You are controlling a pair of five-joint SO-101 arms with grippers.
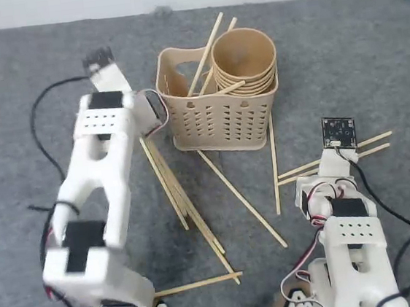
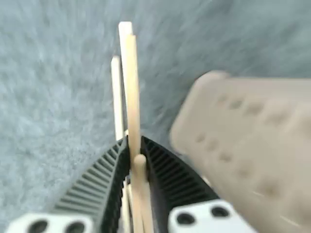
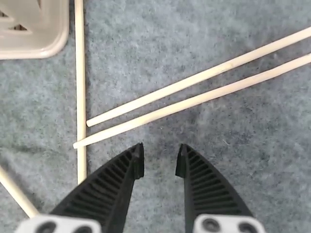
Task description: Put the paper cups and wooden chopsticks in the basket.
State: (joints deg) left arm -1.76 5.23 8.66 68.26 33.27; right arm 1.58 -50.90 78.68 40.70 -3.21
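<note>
— Where do your jaws stand?

— My left jaws are clamped on wooden chopsticks (image 2: pixel 130 97), just beside the basket (image 2: pixel 252 145) wall. My right jaws are apart and hold nothing. They sit over the grey tabletop (image 3: pixel 194 29), just short of the near ends of a pair of chopsticks (image 3: pixel 204 92) lying side by side.

— And the cups?

— The paper cups (image 1: pixel 244 54) are stacked inside the basket, with leaning chopsticks (image 1: pixel 208 47) poking out beside them.

— What lies loose?

— A bundle of chopsticks (image 1: pixel 188 206) slants across the tabletop by my left arm. A long chopstick (image 1: pixel 243 197) runs out from under the basket's front. A single chopstick (image 1: pixel 274 168) lies straight near my right arm, and another stick (image 1: pixel 197 284) lies at the near edge.
</note>
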